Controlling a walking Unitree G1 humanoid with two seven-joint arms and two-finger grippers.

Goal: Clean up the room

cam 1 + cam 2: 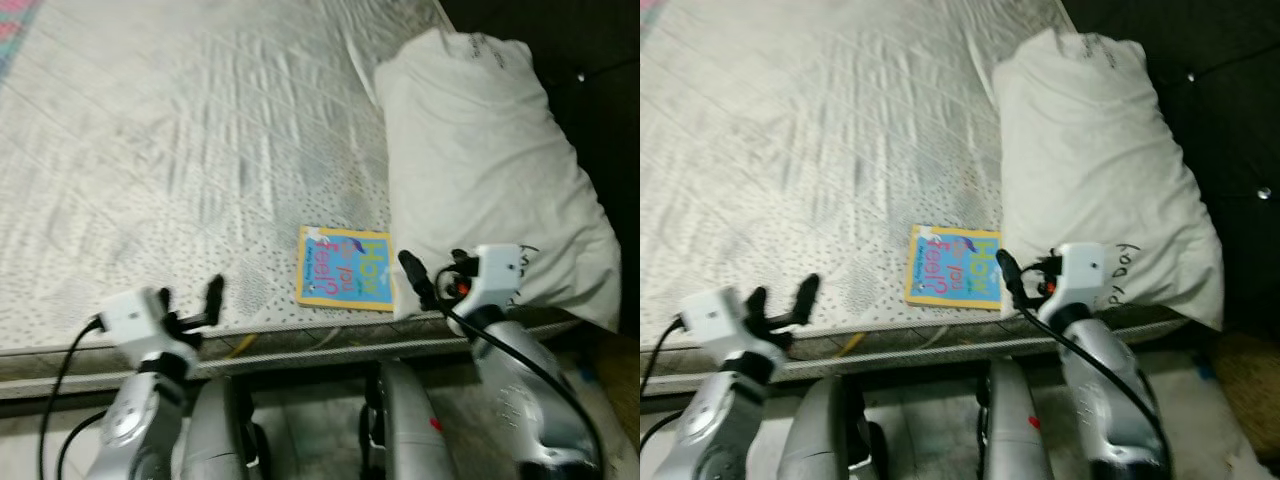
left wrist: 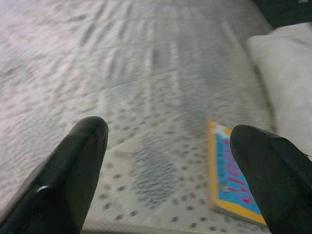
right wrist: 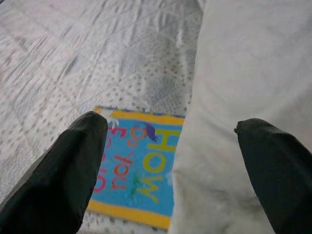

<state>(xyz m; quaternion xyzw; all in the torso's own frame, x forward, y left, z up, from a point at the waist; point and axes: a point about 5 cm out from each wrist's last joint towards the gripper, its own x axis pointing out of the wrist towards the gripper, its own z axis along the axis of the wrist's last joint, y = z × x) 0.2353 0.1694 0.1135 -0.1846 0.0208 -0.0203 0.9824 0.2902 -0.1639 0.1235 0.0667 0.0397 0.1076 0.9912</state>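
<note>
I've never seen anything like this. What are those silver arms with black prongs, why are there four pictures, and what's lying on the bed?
You are looking through the cameras of a walking household robot that is tidying a room. The two wider pictures come from cameras in its head, looking down at a bare mattress. The silver arms are its own, each ending in a pincer of two black fingers. The other two pictures come from small cameras on its wrists, looking out between those fingers.

On the mattress lie a white pillow and, right beside it near the bed's edge, a blue children's book with a yellow border. The left pincer and the right pincer are both open and hold nothing. The right one hovers near the book and pillow.
</note>
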